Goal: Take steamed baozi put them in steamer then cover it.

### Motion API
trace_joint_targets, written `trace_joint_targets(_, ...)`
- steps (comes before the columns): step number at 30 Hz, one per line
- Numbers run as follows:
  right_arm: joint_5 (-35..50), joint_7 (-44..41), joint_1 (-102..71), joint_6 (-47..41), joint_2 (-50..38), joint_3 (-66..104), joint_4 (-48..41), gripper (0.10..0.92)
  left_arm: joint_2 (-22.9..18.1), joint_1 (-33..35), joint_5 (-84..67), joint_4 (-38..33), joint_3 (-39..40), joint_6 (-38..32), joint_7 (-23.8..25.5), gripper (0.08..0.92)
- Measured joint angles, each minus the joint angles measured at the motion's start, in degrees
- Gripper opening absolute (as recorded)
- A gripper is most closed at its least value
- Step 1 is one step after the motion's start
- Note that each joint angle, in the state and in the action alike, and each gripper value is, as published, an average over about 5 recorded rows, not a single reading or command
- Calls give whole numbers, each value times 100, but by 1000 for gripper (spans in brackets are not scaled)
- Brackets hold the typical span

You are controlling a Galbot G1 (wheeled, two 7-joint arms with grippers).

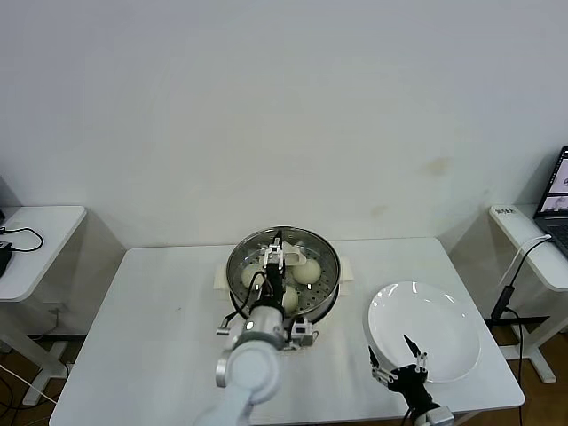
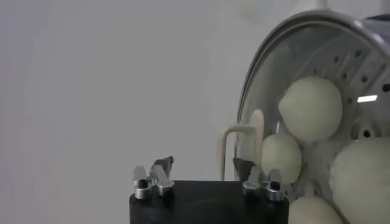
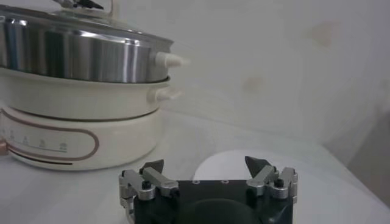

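The steamer (image 1: pixel 330 266) stands at the table's back middle, a shiny pot (image 3: pixel 79 58) on a white base (image 3: pixel 73 134). The glass cover (image 2: pixel 268 67) lies on it, rim (image 3: pixel 122 35) resting on the pot. Several cream-white baozi (image 1: pixel 306 272) (image 2: pixel 311 109) show through the glass. My left gripper (image 1: pixel 277 253) (image 2: pixel 203 163) hovers open just over the cover. The cream handle (image 2: pixel 244 143) is beside one fingertip, not gripped. My right gripper (image 1: pixel 399 359) (image 3: pixel 204 163) waits open and empty near the table's front right.
An empty white plate (image 1: pixel 435 319) (image 3: pixel 222 167) lies right of the steamer, just beyond the right gripper. White side tables (image 1: pixel 35 235) flank the table, the right one (image 1: pixel 532 240) carrying a laptop and a hanging cable.
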Motion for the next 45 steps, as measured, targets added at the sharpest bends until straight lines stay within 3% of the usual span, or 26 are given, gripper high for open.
trace_joint_targets(9,15,-3,-26,31,-39,-41,-20,823,561,1160,-1135,-1233,-448,-413,-867,823)
trace_joint_targets(15,68,-7,-94,80,-91,-130,60,823,998,2121,-3142,-1676,-1443,-988,-1859,823)
trace_joint_targets(21,157,20,-212,64,-189,-252,216,823,1163,3046,-5447,-1767,-2345,-1588,-2604,823)
trace_joint_targets(31,613,224,-573,109,-589,-367,548,823,1118,4207,-8657,-1582,-2906,-2613,-3025,823)
trace_joint_targets(45,1162,577,-1023,146,-1153,-599,788,823,898,4804,-10028,-1052,-3127,-3416,-3151,823)
